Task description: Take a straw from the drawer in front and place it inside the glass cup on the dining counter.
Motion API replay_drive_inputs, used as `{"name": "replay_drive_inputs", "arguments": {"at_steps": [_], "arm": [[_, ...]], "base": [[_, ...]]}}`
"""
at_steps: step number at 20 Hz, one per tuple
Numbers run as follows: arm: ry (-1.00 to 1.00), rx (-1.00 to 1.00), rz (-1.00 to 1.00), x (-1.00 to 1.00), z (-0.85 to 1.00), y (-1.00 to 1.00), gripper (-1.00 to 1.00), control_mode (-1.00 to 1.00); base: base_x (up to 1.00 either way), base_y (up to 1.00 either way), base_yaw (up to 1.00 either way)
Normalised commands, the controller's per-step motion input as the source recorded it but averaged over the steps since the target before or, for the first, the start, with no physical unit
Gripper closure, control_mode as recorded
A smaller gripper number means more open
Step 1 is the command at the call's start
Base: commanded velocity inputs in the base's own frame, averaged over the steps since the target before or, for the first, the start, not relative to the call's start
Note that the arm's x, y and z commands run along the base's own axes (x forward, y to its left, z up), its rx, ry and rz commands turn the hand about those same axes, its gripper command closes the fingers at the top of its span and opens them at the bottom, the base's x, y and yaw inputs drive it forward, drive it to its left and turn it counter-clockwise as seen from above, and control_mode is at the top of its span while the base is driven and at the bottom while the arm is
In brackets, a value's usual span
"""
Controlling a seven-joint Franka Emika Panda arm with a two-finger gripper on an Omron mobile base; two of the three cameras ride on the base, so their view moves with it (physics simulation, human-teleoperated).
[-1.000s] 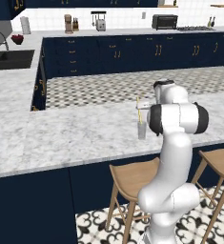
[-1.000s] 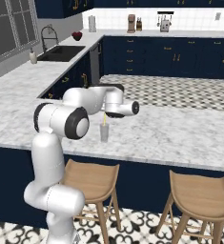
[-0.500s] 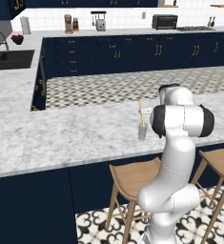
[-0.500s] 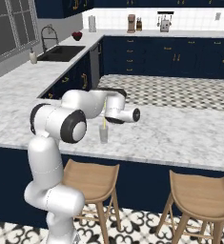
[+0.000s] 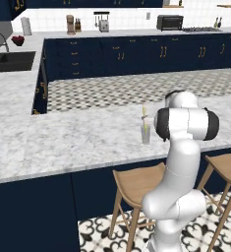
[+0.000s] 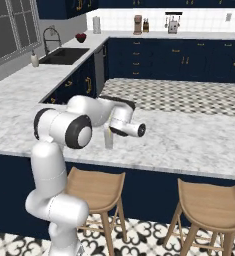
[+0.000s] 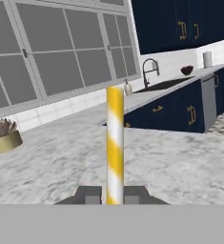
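Your gripper [image 7: 114, 195] is clamped on the yellow-and-white striped straw [image 7: 115, 143], upright in the clear glass cup [image 5: 146, 133], open white-grey marble dining counter [image 5: 77, 138] all around

Dining counter [image 5: 68, 142] top: white-grey veined marble, smooth, soft sheen; base flat matt navy. Glass cup [image 5: 146, 133]: clear greyish glass, see-through. Straw [image 7: 115, 143]: yellow and white stripes, smooth, matt, paper-like. Stools [image 6: 96, 189]: light tan wood, satin seats. Floor [image 5: 131, 89] at 12 o'clock: patterned black-and-white tile. Cabinet handles [image 7: 183, 30]: brass-coloured metal, slight gleam. Faucet [image 7: 150, 71]: dark metal. Small pot [image 7: 4, 142] at 9 o'clock in hand view: tan, dull gold finish. Robot arm [image 5: 184, 162]: glossy white plastic shell, dark matt joints.
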Motion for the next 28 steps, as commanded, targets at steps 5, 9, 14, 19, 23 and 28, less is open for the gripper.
{"name": "replay_drive_inputs", "arguments": {"at_steps": [5, 9, 14, 19, 23, 28], "arm": [[-0.06, 0.00, 0.01, -0.41, -0.17, 0.00, 1.00, -1.00], [-0.02, 0.00, 0.00, -0.13, -0.09, 0.00, -1.00, -1.00], [-0.02, 0.00, 0.00, 0.00, 0.00, 0.00, -1.00, -1.00], [-0.02, 0.00, 0.00, 0.00, 0.26, 0.00, -1.00, -1.00], [0.00, 0.00, 0.00, 0.00, 1.00, 0.00, -1.00, -1.00], [0.00, 0.00, 0.00, 0.00, 1.00, 0.00, -1.00, -1.00]], "base": [[0.00, 0.00, 0.00], [0.00, 0.00, 0.00], [0.00, 0.00, 0.00], [0.00, 0.00, 0.00], [0.00, 0.00, 0.00], [0.00, 0.00, 0.00]]}}
